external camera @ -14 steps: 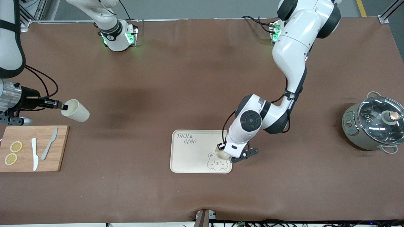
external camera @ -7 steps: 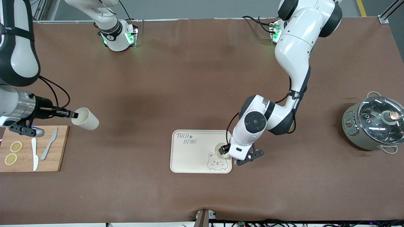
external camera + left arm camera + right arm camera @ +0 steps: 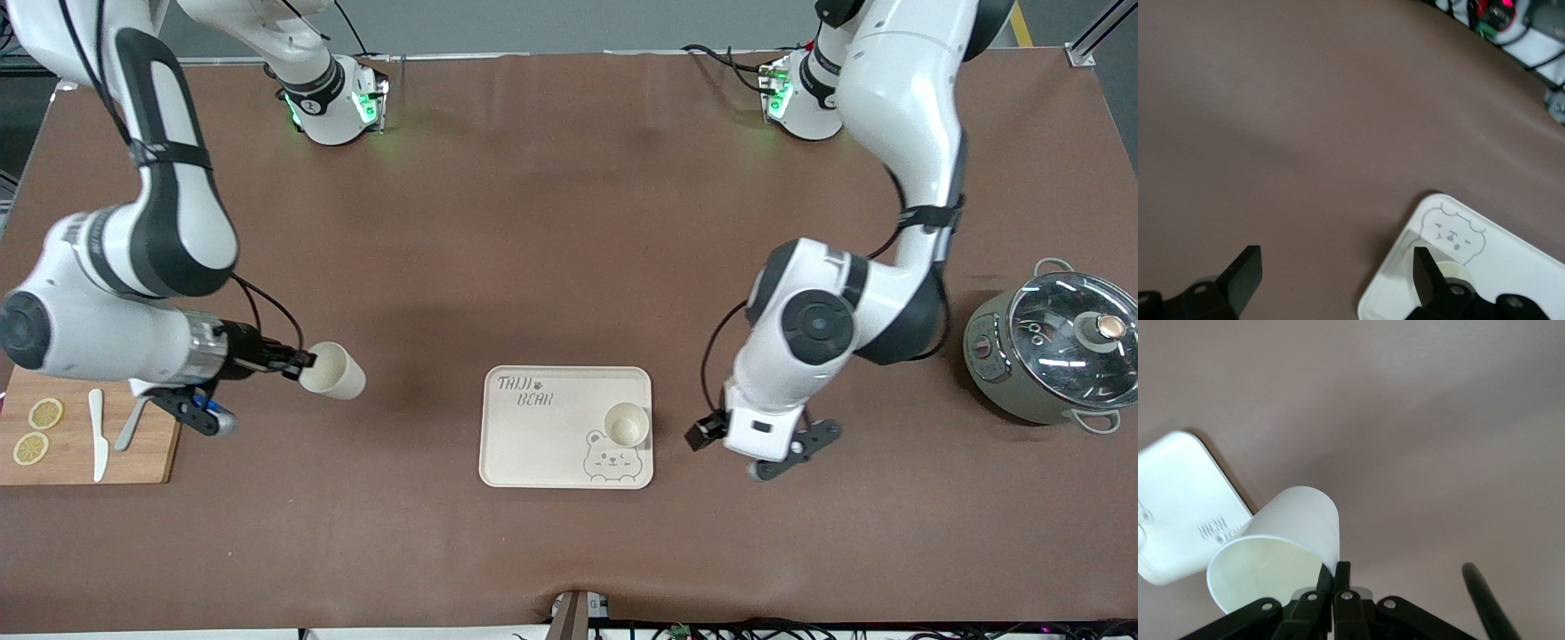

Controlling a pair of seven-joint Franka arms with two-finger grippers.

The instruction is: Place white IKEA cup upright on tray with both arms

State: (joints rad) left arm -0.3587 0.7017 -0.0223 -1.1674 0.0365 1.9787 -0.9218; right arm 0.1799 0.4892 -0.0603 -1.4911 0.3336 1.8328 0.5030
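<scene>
Front view: one cup (image 3: 626,424) stands upright on the tray (image 3: 533,436), just beside the released left gripper (image 3: 702,436). The right gripper (image 3: 298,361) pinches a second cup (image 3: 334,371) by its rim, tilted sideways, its base pointing toward the tray ahead.

Left wrist view: upright cup (image 3: 1451,272) on tray (image 3: 1518,267) partly hidden by left pincer (image 3: 1331,280) finger; tray cut off at frame edge. Right wrist view: tray lettering blurred. Front view: cutting board (image 3: 89,444) cut by edge, partly under right arm.
</scene>
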